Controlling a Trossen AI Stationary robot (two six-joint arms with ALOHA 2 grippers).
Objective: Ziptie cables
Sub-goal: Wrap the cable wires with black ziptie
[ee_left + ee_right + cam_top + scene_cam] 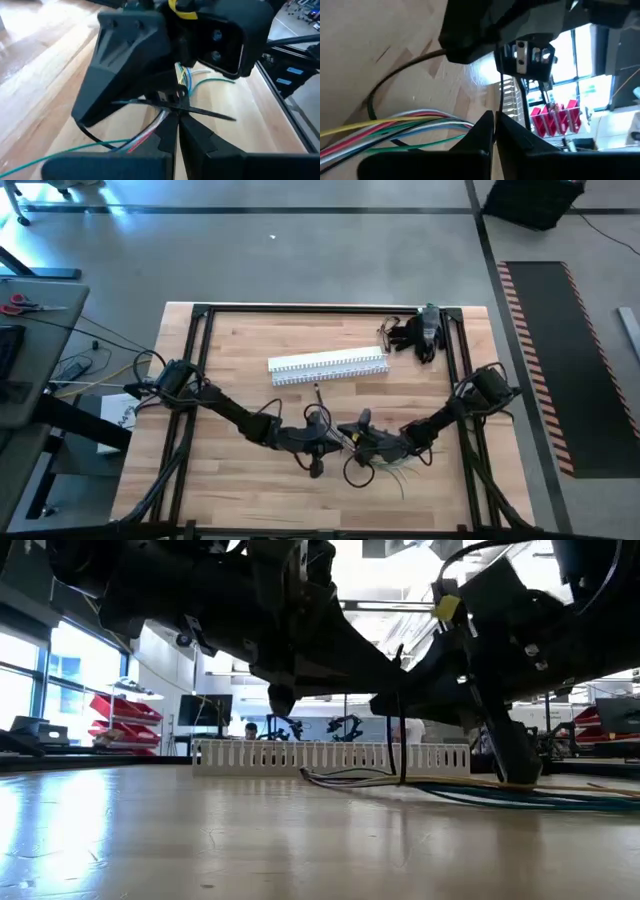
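Both arms meeting mid-table, left gripper (175, 131) clenched on the zip tie (176, 106), right gripper (494, 131) clamped on the zip tie too, slotted channel (328, 366) behind

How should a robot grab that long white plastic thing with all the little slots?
Grip the long white slotted plastic channel near its middle, coming straight down from above, with fingers across its narrow width. It lies flat on the wooden table, so a middle grip should keep it balanced.
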